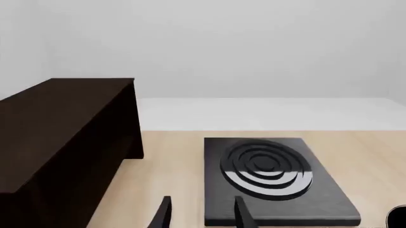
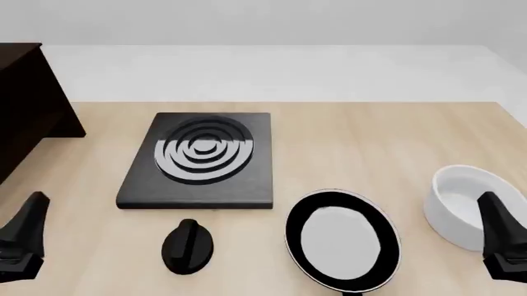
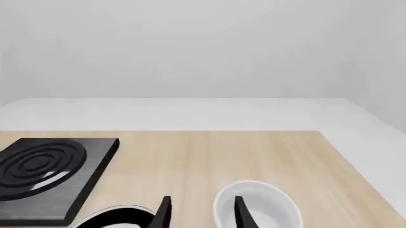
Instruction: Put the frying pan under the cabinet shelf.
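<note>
In the front view, the cabinet shelf stands at about 10 o'clock, at the far left edge of the tabletop, only partly in frame. The left end effector hangs low at 8 o'clock, well apart from everything; in its wrist view its 2 fingers stand parted with nothing between them, so it is released.

Moving right, the square stove plate lies near the centre, with a small black knob just in front of it at 7 o'clock. The frying pan rests flat on the tabletop at about 5 o'clock, untouched, its handle running off the near edge of the frame. A white bowl sits just beside it at 4 o'clock. The right end effector hovers at the bowl's near side, fingers likewise parted and empty.

By my judgement, the task is at its very start: no grasp is made. The next move calls for an arm to reach the pan, probably the right one as the nearer, and take hold of its handle or rim without bumping the bowl, before carrying it leftwards past the stove plate.
</note>
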`<state>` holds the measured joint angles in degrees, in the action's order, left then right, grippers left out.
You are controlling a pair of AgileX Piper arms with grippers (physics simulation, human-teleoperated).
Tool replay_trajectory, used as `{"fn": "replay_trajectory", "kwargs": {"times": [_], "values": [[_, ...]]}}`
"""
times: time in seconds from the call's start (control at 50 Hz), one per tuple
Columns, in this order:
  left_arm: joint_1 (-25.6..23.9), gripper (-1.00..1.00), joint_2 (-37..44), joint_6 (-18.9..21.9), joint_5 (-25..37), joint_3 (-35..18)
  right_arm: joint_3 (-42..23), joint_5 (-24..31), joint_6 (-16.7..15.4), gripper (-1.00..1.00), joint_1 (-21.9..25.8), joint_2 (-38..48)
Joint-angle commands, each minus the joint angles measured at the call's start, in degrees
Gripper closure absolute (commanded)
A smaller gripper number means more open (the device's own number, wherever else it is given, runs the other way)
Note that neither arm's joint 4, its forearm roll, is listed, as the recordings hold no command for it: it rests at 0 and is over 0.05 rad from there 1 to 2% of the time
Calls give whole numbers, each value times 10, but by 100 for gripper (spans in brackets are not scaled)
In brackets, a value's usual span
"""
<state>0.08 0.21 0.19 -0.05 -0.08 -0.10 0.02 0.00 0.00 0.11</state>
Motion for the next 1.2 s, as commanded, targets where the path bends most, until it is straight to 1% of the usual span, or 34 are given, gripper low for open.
{"fn": "replay_trajectory", "kwargs": {"times": [0.02, 0.06, 0.08, 0.1, 0.12, 0.16, 0.18, 0.2, 0.24, 0.32, 0.34, 0.38, 0.42, 0.44, 0.48, 0.52, 0.54, 0.58, 0.6, 0.62, 0.64, 0.66, 0.68, 0.7, 0.74, 0.82, 0.84, 0.86, 0.88, 0.92, 0.94, 1.02, 1.06, 1.2], "values": [[10, -100, 17, 5, -5, -2, -3, 1, 0, -100, 0, 2], [-2, -100, 15, 8, -5, -2, -4, 4, 0, -100, 0, 1], [-18, -100, 36, 13, -16, -1, -4, 4, 0, -100, 0, 1], [-22, -100, 14, 19, -7, -2, -4, 3, 0, -100, 0, 1], [-28, -100, 26, -6, -12, -1, -4, 3, 0, -100, 0, 2], [-40, -100, 69, -13, -37, 0, -4, 2, 0, -100, 0, 3], [-44, -100, 45, 6, -25, -1, -4, 3, 0, -100, 0, 2], [-40, -100, 24, 7, -13, -1, -4, 3, 0, -100, 0, 2], [-38, -100, 34, -2, -18, -1, -3, 2, 0, -100, 0, 2], [-84, -100, 27, 12, -17, -1, -3, 3, 0, -100, 0, 1], [-103, -100, 23, 3, -15, -1, -3, 1, 0, -100, 0, 2], [-102, -100, 25, -7, -16, -1, -1, -2, 0, -100, 0, 4], [-133, -100, 36, 14, -24, -1, -2, 1, 0, -100, 0, 2], [-132, -100, 43, 35, -28, -1, -3, 2, 0, -100, 0, 1], [-135, -100, 55, 35, -35, -1, -1, -1, 0, -100, 0, 3], [-136, -100, 57, 51, -36, -1, -1, -1, 0, -100, 0, 3], [-133, -100, 55, 49, -35, -1, -2, 0, 0, -100, 0, 2], [-142, -100, 104, 34, -62, 0, -3, 2, 0, -100, 0, 1], [-142, -100, 109, 48, -65, 0, -4, 4, 0, -100, 0, 0], [-142, -100, 107, 48, -64, 0, -3, 4, 0, -100, 0, 0], [-146, -100, 320, 119, -190, -56, -3, 3, 0, -100, 0, 0], [-146, -100, 471, 117, -219, -183, -3, 3, 0, -100, 0, 1], [-162, -100, 478, 45, -202, -227, -2, 2, 0, -100, 0, 1], [-157, -100, 496, 58, -195, -250, -2, 2, 0, -100, 0, 1], [-182, -100, 509, 89, -189, -264, -4, 4, 0, -100, 0, 0], [-198, -100, 530, 81, -182, -285, -19, 20, 0, -100, 0, -1], [-209, -100, 541, 80, -170, -299, -24, 25, -1, -100, 0, -1], [-213, -100, 548, 90, -166, -306, -30, 30, -1, -100, 0, -1], [-213, -100, 550, 100, -166, -308, -32, 33, -1, -100, 0, -1], [-206, -100, 563, 89, -157, -328, -43, 44, -1, -100, 0, -1], [-218, -100, 564, 105, -149, -334, -48, 49, -1, -100, 0, -1], [-221, -100, 583, 107, -143, -353, -51, 51, -1, -100, 0, -1], [-224, -100, 594, 118, -118, -382, -51, 51, -1, -100, 0, -1], [-238, -100, 600, 146, -68, -431, -50, 51, -1, -100, 0, -1]]}}
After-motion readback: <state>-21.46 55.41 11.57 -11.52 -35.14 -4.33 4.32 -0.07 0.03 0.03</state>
